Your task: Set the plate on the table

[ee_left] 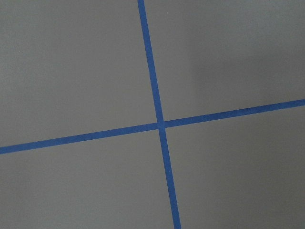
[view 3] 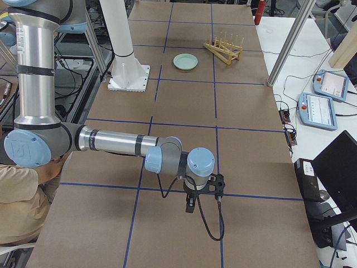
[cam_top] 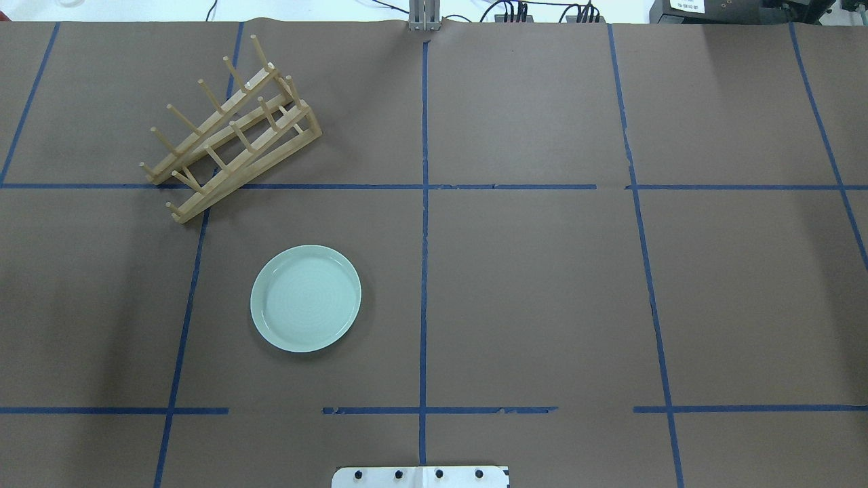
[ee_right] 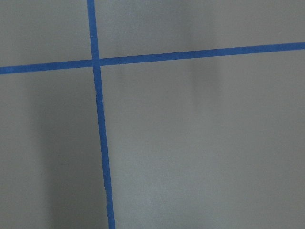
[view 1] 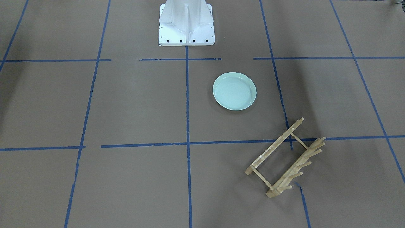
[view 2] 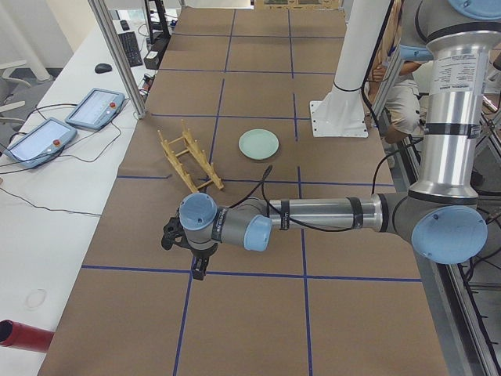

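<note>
The pale mint-green plate [view 1: 234,91] lies flat and upright on the brown paper-covered table [view 1: 133,104], free of any gripper. It also shows in the overhead view [cam_top: 306,298], left of the centre line, and in both side views [view 2: 258,144] [view 3: 185,61]. My left gripper [view 2: 192,262] hangs low over the table far from the plate, seen only in the exterior left view; I cannot tell whether it is open or shut. My right gripper [view 3: 192,204] is at the opposite end, seen only in the exterior right view; its state is also unclear. Both wrist views show only paper and blue tape.
A light wooden peg dish rack [cam_top: 230,129] stands askew beyond the plate, holding nothing; it shows in the front view too [view 1: 284,158]. The white robot base [view 1: 186,22] is at the robot's edge. Tablets [view 2: 66,125] and cables lie on the side bench.
</note>
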You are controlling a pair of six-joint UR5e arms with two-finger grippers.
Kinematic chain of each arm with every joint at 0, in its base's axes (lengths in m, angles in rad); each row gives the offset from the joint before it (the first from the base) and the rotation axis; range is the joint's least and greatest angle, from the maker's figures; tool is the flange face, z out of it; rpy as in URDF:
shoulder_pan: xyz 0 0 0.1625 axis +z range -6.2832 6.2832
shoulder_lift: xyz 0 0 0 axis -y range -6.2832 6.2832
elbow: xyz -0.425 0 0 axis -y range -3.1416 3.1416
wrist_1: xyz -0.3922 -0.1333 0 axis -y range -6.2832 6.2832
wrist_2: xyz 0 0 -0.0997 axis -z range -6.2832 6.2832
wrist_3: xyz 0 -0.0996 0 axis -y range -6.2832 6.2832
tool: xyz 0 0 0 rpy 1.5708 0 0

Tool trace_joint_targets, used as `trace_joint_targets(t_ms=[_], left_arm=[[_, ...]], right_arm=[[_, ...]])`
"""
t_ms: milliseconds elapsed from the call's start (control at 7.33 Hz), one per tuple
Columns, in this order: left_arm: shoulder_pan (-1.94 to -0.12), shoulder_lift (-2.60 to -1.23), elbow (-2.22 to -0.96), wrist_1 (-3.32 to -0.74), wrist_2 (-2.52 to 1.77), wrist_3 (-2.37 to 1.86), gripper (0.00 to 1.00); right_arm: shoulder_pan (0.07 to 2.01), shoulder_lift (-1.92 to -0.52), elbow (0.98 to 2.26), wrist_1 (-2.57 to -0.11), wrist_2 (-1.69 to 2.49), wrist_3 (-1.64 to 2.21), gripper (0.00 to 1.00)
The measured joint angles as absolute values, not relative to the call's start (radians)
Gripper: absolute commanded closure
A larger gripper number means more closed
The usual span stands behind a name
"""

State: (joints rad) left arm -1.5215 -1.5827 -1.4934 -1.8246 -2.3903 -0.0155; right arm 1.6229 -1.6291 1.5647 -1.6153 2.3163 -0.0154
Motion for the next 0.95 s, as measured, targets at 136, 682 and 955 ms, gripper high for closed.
trace_joint_targets(t_ms=[136,682,955], left_arm=[[-1.524,-1.563,-1.51,-1.822,-2.386,-0.005,0.0],[-1.526,-1.542,-1.564,-1.745,-2.328,0.085,0.0],[-1.526,-1.547,-1.573,-1.708,-2.323,0.093,0.0]], right_arm=[[1.623,-1.629,1.565,-1.615,2.316,-0.015,0.0],[1.623,-1.629,1.565,-1.615,2.316,-0.015,0.0],[1.623,-1.629,1.565,-1.615,2.316,-0.015,0.0]])
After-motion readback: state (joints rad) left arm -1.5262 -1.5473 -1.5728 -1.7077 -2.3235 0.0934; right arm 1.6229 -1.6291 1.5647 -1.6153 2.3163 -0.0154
